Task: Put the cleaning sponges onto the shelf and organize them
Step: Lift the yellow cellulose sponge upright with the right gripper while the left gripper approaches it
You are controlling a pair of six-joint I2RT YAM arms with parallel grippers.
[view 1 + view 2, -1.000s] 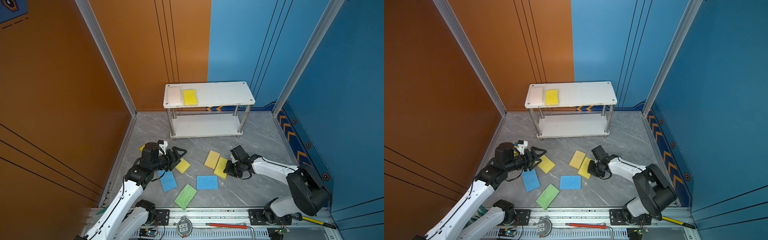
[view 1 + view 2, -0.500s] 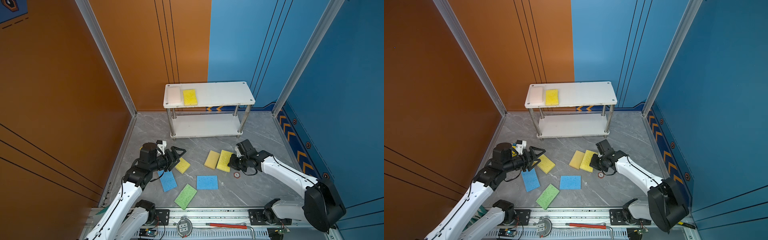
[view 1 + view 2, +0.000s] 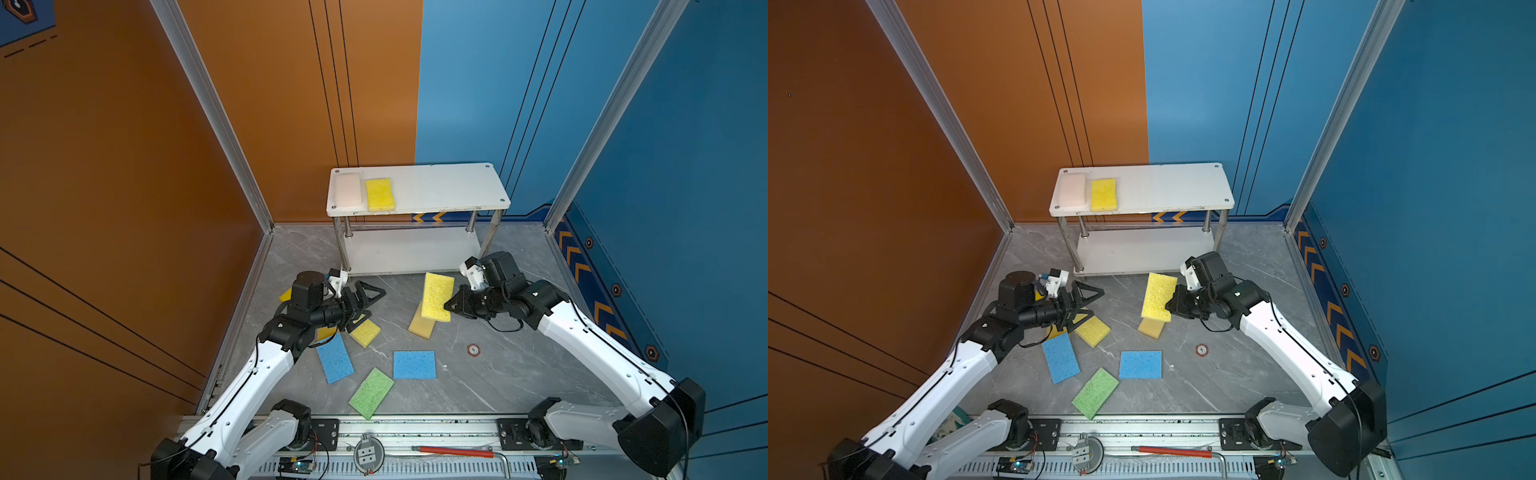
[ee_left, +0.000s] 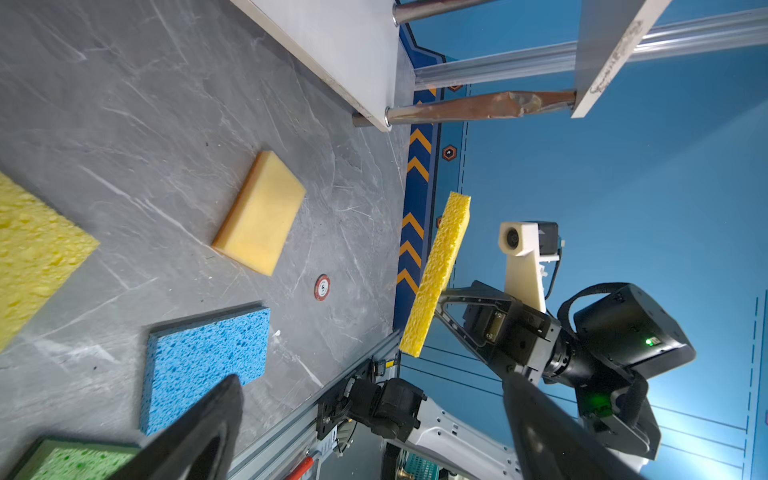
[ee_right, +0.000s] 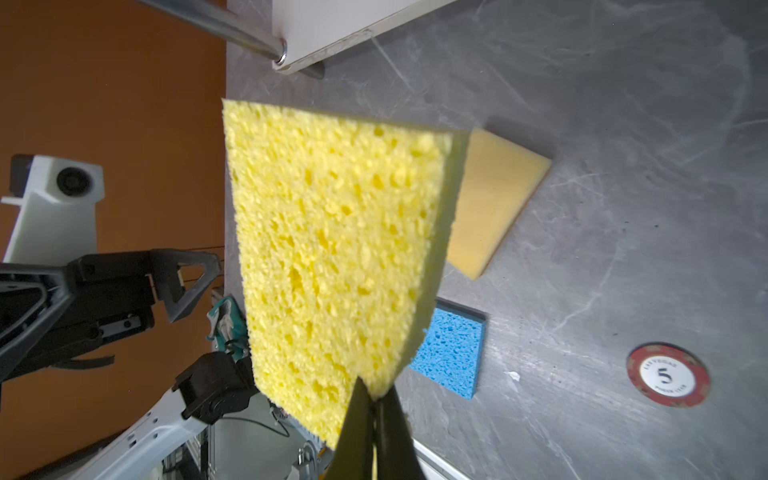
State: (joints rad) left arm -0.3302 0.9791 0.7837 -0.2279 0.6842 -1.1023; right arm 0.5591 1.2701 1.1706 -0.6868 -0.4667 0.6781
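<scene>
Shelf (image 3: 449, 187) stands at the back, upper centre in both top views. On the left end of its top board lie a pale pinkish sponge (image 3: 348, 189) and, just beside it, a shelved yellow sponge (image 3: 380, 194); the lower board looks bare.

Right of centre, the right gripper (image 3: 451, 305) has its jaws pressed together on one edge of the held yellow sponge (image 3: 436, 297). That sponge hangs clear of the grey floor (image 3: 511, 374), tilted nearly on edge, as the left wrist view (image 4: 436, 270) shows plainly. In a top view it overlaps a yellow-orange sponge (image 3: 420, 326) that lies flat beneath it.

Left of centre, the left gripper (image 3: 368, 307) is spread wide and holds nothing. It hovers over a porous yellow sponge (image 3: 365, 332) on the floor.

Toward the bottom of the frame lie a tilted blue sponge (image 3: 334, 363), a squared blue sponge (image 3: 414, 365) and a green sponge (image 3: 371, 392), near one another. A red poker chip (image 3: 473, 350) sits apart, to the right of them.
</scene>
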